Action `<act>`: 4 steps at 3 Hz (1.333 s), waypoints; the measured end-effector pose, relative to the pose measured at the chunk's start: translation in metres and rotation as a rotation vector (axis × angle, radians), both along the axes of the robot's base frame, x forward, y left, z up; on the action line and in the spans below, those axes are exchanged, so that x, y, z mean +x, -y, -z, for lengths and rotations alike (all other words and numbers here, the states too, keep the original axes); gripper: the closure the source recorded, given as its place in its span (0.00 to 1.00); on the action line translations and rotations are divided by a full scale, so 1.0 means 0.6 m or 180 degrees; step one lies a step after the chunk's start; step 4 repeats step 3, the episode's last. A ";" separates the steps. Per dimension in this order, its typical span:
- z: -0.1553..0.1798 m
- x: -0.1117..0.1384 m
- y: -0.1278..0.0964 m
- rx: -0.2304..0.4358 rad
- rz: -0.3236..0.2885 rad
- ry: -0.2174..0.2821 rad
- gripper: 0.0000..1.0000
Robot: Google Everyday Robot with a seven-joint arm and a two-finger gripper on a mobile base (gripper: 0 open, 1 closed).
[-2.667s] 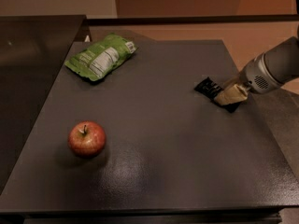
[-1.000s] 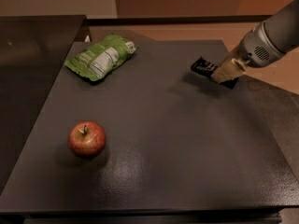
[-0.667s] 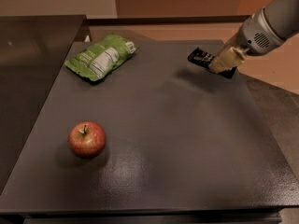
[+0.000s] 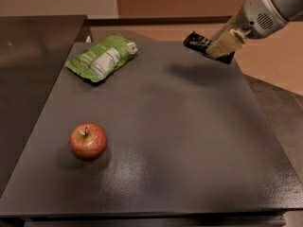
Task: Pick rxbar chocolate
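Observation:
The rxbar chocolate (image 4: 199,43) is a small flat black wrapper with pale lettering. It hangs in the air above the far right part of the dark table (image 4: 180,141), casting a shadow below it. My gripper (image 4: 220,47) comes in from the upper right on a grey arm. Its pale fingers (image 4: 226,43) are shut on the bar's right half, which they partly hide.
A green crinkled snack bag (image 4: 103,56) lies at the table's far left. A red apple (image 4: 88,141) stands at the near left. A darker counter (image 4: 28,56) adjoins the table on the left. The table's right edge drops to the floor.
The gripper has lifted the bar off the table and carried it up and back; the bar now hangs clear of the surface. Apple and bag have not moved.

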State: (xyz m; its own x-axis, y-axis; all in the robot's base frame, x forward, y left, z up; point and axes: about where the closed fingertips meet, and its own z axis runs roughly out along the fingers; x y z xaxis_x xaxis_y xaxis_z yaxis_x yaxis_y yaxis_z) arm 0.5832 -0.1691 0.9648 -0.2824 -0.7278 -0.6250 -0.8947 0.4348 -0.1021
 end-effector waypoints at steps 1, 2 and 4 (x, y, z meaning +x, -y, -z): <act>-0.025 0.004 -0.012 0.0035 -0.0083 0.0096 1.00; -0.038 0.000 -0.020 0.0046 -0.0146 0.0219 1.00; -0.038 0.000 -0.020 0.0046 -0.0150 0.0225 1.00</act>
